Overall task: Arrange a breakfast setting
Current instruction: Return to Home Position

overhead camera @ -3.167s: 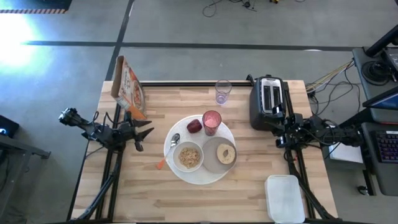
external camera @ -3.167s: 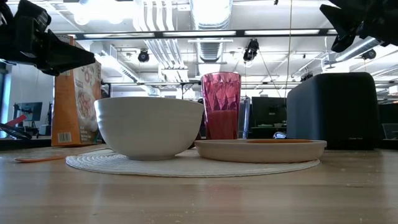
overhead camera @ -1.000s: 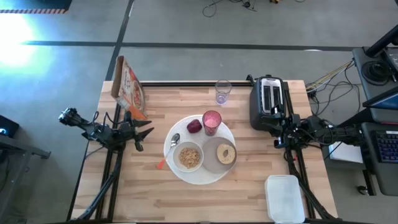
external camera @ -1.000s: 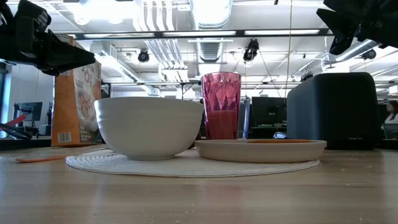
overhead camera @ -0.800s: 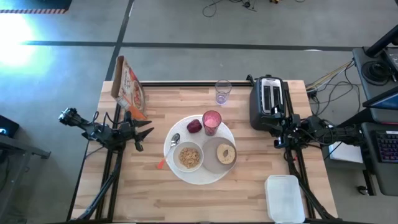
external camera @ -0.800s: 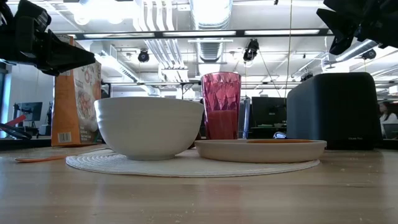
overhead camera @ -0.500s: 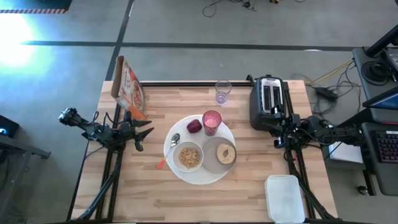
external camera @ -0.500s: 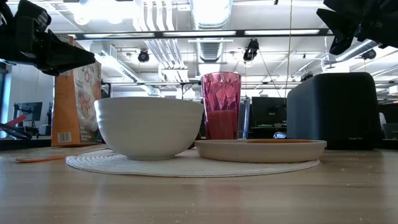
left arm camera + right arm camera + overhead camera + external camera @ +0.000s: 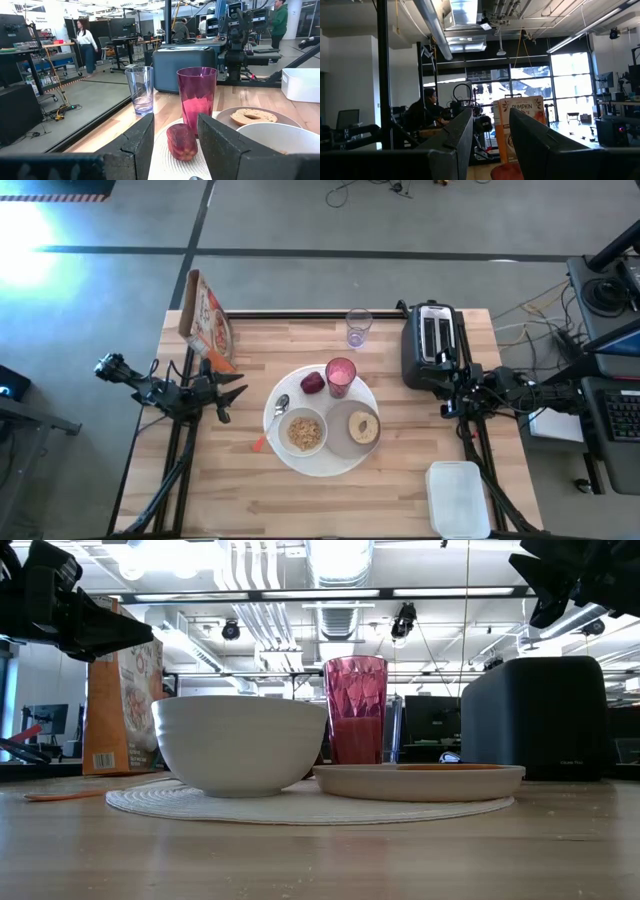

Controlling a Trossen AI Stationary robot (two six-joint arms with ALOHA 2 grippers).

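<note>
On the large round white plate (image 9: pixel 322 464) sits the whole setting: small white bowl (image 9: pixel 303 431), small grey plate (image 9: pixel 340 436) carrying the bagel half (image 9: pixel 363 427), pink tumbler (image 9: pixel 340 375) and red apple (image 9: pixel 313 383) at its far side, and the orange-handled spoon (image 9: pixel 272 420) across its left rim. They are grouped as one diner's place. Left of the plate the left arm's fingers (image 9: pixel 132 145) stand spread and empty. Right of it the right arm's fingers (image 9: pixel 452 145) do likewise, clear because nothing seems left to place.

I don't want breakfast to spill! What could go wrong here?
The pink tumbler stands tall with the red apple close beside it; a nudge might tip it. The orange-handled spoon pokes past the large round white plate toward the left gripper, so a sweep could catch it.
</note>
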